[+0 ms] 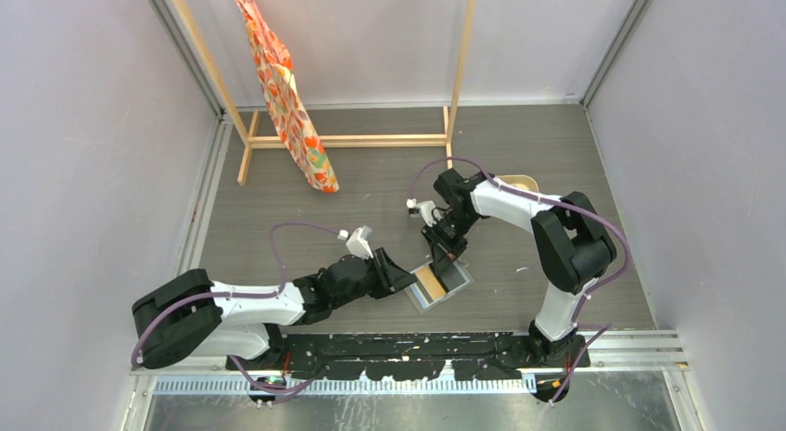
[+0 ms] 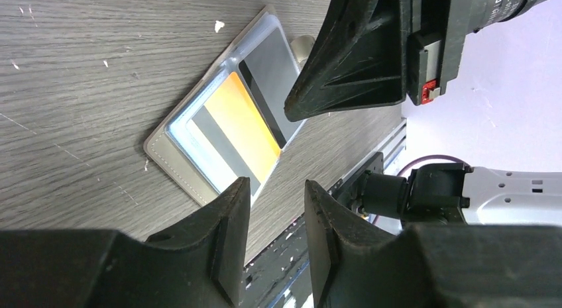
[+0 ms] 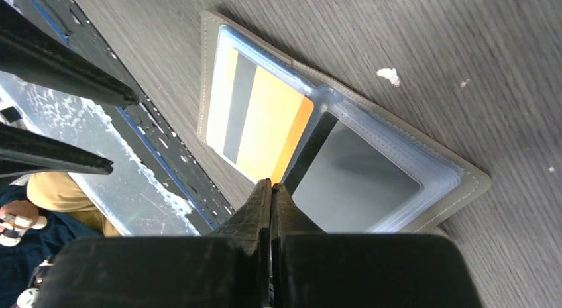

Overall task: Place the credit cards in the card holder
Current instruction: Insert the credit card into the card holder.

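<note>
My card holder (image 3: 213,76) lies open on the table (image 1: 371,204), an orange credit card (image 3: 268,126) in one pocket. My right gripper (image 3: 272,186) is pressed together over it, and my left gripper (image 2: 277,189) is part-spread and empty beside it. Of the lettering (image 2: 513,0) on the right wrist I read only "DA".

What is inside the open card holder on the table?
In the card holder, an orange-gold card with a dark stripe lies in one side and a grey card in the other. Whether more cards lie under them cannot be seen.

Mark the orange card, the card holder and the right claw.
orange card (image 3: 268,126): right wrist view, middle of its orange face.
card holder (image 3: 476,182): right wrist view, grey outer corner.
right claw (image 3: 271,185): right wrist view, between the shut fingertips.
</note>
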